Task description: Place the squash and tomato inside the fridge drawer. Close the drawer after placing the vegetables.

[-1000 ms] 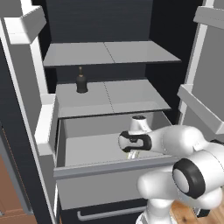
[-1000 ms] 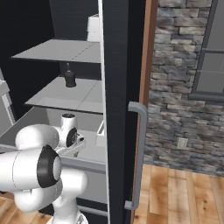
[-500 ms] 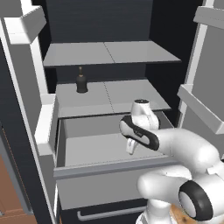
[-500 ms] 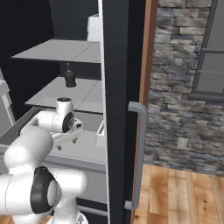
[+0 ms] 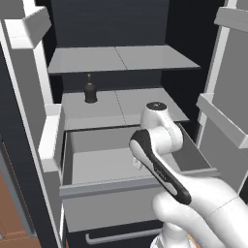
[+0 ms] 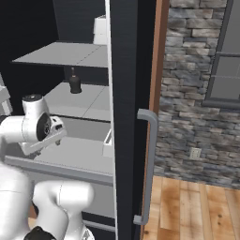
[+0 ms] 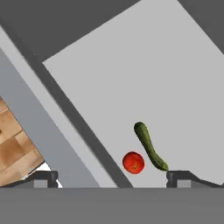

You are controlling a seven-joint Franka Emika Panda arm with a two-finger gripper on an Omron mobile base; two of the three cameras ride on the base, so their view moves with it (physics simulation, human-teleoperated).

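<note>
Fridge drawer: pulled out, light grey — base views show its floor bare where the arm leaves it in sight.
Squash: hand view — lying on the drawer floor.
Tomato: just beside the squash, near the drawer's front wall.
Gripper: fingers spread wide, holding nothing, above both vegetables.
Bottle: upright on the shelf above.
</note>
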